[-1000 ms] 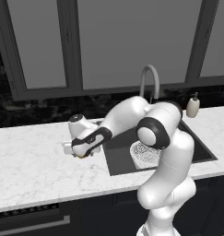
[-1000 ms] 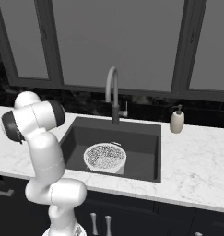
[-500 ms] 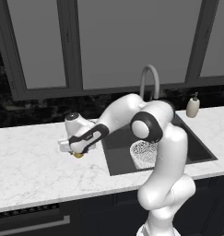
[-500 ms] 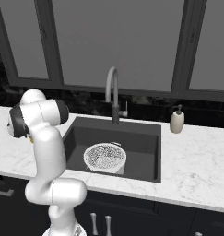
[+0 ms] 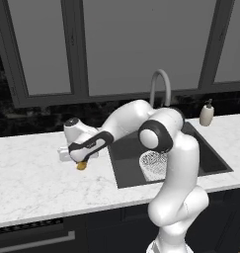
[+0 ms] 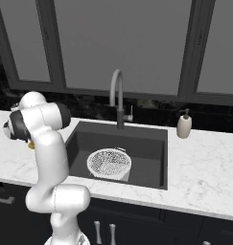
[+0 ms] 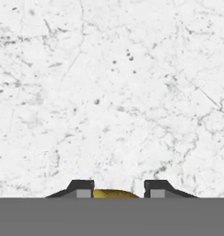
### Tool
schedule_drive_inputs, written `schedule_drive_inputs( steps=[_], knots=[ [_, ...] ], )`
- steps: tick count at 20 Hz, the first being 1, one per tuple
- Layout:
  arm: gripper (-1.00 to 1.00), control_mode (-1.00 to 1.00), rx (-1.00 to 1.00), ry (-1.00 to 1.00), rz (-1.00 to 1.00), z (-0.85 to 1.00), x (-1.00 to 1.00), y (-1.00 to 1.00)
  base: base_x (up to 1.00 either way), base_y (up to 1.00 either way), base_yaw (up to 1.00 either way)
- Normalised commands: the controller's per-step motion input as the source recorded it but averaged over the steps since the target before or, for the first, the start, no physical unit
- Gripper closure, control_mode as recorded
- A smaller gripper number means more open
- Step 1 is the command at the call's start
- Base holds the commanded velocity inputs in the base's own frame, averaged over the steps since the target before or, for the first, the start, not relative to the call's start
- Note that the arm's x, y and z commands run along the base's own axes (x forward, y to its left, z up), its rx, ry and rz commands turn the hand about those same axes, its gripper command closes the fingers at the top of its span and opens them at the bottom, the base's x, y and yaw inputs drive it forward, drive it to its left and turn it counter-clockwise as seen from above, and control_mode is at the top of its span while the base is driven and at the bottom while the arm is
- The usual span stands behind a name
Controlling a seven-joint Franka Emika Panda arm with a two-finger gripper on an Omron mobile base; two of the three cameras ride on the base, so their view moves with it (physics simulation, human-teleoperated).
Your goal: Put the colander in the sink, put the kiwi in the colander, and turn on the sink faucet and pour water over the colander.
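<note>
- Arm: white jointed robot arm with dark joints, rising at 5 o'clock in the left base view, elbow bent above the basin, forearm reaching out toward 9 o'clock and ending low over the worktop.
- Gripper [image 5: 82, 162]: two-finger pincer pointing down at the stone; in the hand view its two dark finger tips [image 7: 80, 188] stand close on either side of the fruit, jaws narrowed around it. Whether the fruit is lifted clear of the stone cannot be told.
- Kiwi [image 5: 81, 166]: small roundish yellow-brown fruit, directly under the hand in the left base view, left of the basin; in the hand view a yellow sliver of it shows between the tips at 6 o'clock.
- Countertop [image 5: 32, 183]: white marble slab with grey veining, running either side of the basin.
- Sink [image 6: 146, 143]: large dark grey rectangular basin set into the slab, at the centre of the right base view.
- Colander [image 6: 109, 162]: round white mesh bowl, upright on the basin floor toward its front, well apart from the fruit; partly hidden behind the arm in the left base view.
- Sink faucet [image 6: 119, 98]: tall grey gooseneck tap on a dark cylindrical base, at 12 o'clock of the basin, no water visible.
- Soap dispenser [image 6: 184, 125]: small beige pump bottle on the slab at 2 o'clock of the basin.
- Windows [image 6: 118, 43]: dark-framed grey panes behind the counter.
</note>
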Motion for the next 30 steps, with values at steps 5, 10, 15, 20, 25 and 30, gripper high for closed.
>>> schedule_drive_inputs(
  steps=[5, 10, 15, 20, 25, 30],
  knots=[
    [1.0, -1.0, 0.01, -0.01, 0.0, 0.0, -0.32, 0.0, 0.0, 0.0, 0.0],
    [1.0, -1.0, 0.03, -0.14, -0.07, 0.3, -0.45, -0.47, 0.0, 0.0, 0.0],
    [1.0, -1.0, 0.02, -0.03, -0.28, 0.4, -0.4, -1.0, 0.0, 0.0, 0.0],
    [1.0, -1.0, 0.1, 0.09, -0.34, 0.7, -0.18, -1.0, 0.0, 0.0, 0.0],
    [1.0, -1.0, 0.03, 0.04, -0.41, 0.34, -0.28, -1.0, 0.0, 0.0, 0.0],
    [1.0, -1.0, 0.0, 0.0, -0.47, 0.0, -0.21, -1.0, 0.0, 0.0, 0.0]
  ],
)
